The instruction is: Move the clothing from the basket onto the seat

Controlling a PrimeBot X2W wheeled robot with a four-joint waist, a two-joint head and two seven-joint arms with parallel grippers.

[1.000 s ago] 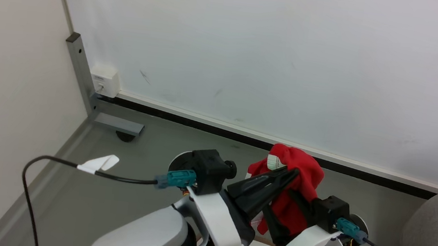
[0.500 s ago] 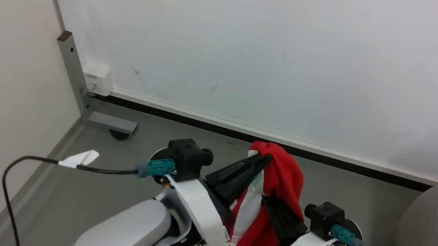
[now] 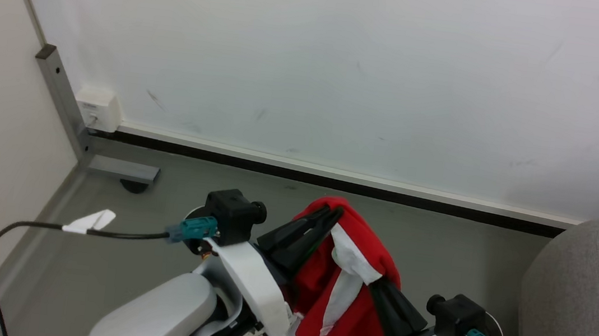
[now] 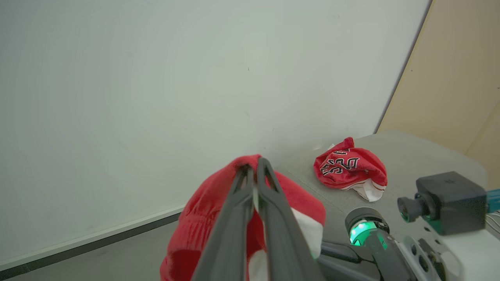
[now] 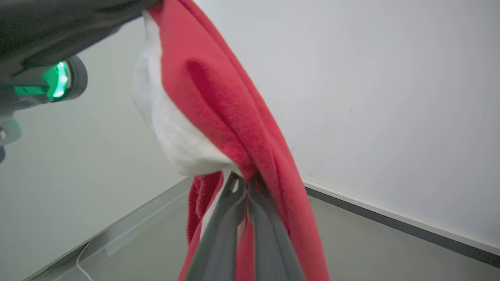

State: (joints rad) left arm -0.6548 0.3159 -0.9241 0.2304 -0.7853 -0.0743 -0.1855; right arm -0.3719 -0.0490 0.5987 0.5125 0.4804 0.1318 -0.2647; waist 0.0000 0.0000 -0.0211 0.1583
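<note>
A red garment with a white stripe [image 3: 361,248] hangs in the air between my two grippers, above the grey floor. My left gripper [image 3: 332,214] is shut on its top fold; the left wrist view shows those tips [image 4: 254,167] pinched into the red cloth [image 4: 203,210]. Lower right, my right gripper [image 3: 376,283] is shut on the same garment, its tips [image 5: 246,182] buried in the fabric [image 5: 218,101]. A second red garment with black letters [image 4: 349,169] lies crumpled on the grey seat [image 4: 414,156], which stands at the right [image 3: 576,312]. The basket is partly in view at the bottom edge.
A white wall with a dark baseboard [image 3: 332,177] runs across behind. A grey metal post with a foot [image 3: 62,93] and a white socket box [image 3: 97,108] stand in the left corner. A black cable with a white tag [image 3: 90,220] trails from my left wrist.
The right gripper, open a second ago, has shut on the garment below the left gripper's hold. The garment's white stripe has come into sight. The camera has swung right, showing more of the seat.
</note>
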